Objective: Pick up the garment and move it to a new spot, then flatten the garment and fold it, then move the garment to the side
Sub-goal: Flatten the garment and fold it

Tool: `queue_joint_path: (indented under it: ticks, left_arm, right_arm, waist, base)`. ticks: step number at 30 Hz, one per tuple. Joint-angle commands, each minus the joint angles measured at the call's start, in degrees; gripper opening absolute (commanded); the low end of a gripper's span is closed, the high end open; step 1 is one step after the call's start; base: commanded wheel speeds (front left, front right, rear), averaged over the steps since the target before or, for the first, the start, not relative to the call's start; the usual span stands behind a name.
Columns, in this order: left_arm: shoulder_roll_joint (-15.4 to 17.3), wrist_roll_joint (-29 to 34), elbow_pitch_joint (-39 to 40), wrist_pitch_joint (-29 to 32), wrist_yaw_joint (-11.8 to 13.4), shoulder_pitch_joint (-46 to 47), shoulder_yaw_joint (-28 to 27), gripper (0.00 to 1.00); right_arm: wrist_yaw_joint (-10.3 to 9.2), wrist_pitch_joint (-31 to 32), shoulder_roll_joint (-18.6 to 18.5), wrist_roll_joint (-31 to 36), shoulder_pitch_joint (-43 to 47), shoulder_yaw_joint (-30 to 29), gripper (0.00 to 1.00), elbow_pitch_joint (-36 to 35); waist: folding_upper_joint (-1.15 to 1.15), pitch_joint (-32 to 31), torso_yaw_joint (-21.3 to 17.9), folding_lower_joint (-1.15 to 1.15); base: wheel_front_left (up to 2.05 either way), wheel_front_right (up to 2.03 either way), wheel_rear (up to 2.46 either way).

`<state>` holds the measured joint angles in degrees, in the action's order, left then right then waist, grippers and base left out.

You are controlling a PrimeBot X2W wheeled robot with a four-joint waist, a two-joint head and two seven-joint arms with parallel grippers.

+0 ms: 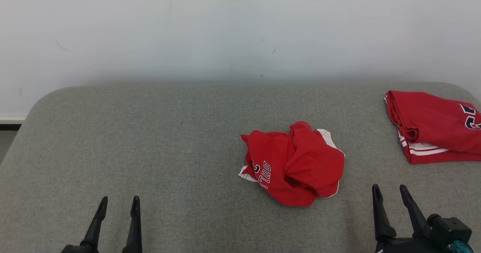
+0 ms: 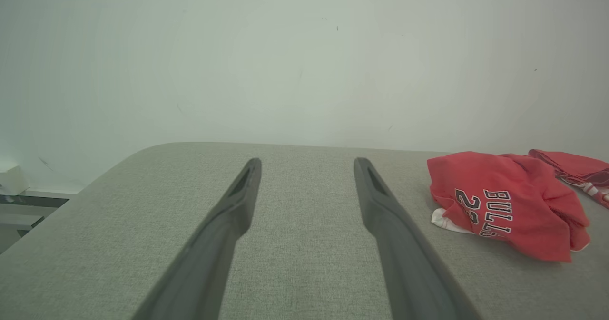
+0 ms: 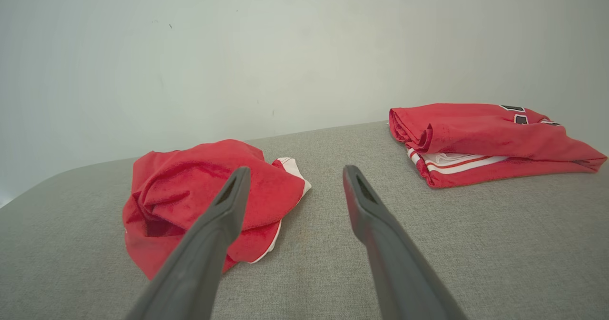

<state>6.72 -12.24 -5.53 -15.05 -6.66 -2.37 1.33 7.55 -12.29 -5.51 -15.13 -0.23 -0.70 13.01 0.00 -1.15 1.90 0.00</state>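
**Red garment crumpled on the table, both grippers spread and empty**

Heaped in a loose mound a little right of the grey padded table's (image 1: pixel 169 132) centre: the red garment (image 1: pixel 293 164), with white trim at its edges and dark "BULLS" lettering beside a number on the side toward the table's left. Touched by nothing.

Stacked flat at the table's far right corner, well apart from the heap: a folded red jersey (image 1: pixel 432 127) with white stripes along its near edge and part of a dark number on top.

Poised over the table's near edge at the left: the left gripper (image 1: pixel 120 199), fingers splayed wide, grasping nothing, bare fabric between them.

Poised over the table's near edge at the right: the right gripper (image 1: pixel 389 188), fingers likewise released and empty, near the heap but clear of it.

Behind the table's far edge: a plain pale wall (image 1: pixel 225 27).
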Motion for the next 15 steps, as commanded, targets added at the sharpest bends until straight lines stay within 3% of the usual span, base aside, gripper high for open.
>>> queue_joint_path:
  ticks: [1,15]
  left_arm:
    - [-0.24,0.5,-0.2,-0.16,-0.31,-0.66,-0.28,1.0]
    - [-0.74,1.21,-0.44,-0.16,-0.78,-0.75,-0.77,1.0]
  right_arm:
    - [-0.15,0.0,-0.17,-0.58,0.22,0.13,1.0,0.1]
    - [-0.15,-0.13,-0.17,-0.65,0.37,0.14,1.0,0.57]
  waist:
    - [0.0,0.05,0.02,0.0]
    - [0.0,0.19,-0.1,0.0]
  base:
    - [0.0,0.0,0.0]
    - [0.0,0.0,0.0]
